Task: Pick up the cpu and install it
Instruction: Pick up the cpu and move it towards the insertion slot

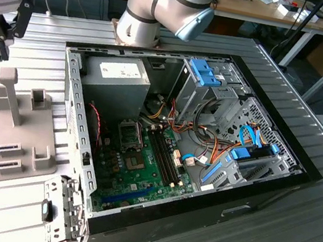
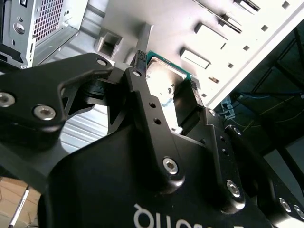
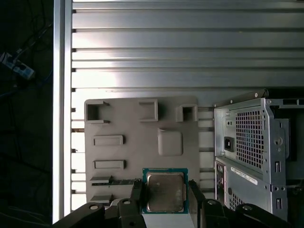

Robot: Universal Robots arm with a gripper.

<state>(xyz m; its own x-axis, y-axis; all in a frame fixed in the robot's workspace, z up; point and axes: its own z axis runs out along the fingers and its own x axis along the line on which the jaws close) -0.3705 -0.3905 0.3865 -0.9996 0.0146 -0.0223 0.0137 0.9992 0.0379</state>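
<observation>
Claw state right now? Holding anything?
Claw: closed, holding the cpu.

Even, bright overhead light fills the exterior view; the ribbed surface [image 1: 296,207] carries a soft sheen and the inside of the computer case [image 1: 72,111] lies in mild shadow. In the first wrist view a white band of glare crosses the surface slats, beside a near-black margin. In the second wrist view the cpu [image 2: 162,84] top is blown out white, while the black end effector [image 2: 166,70] reads dark.
</observation>
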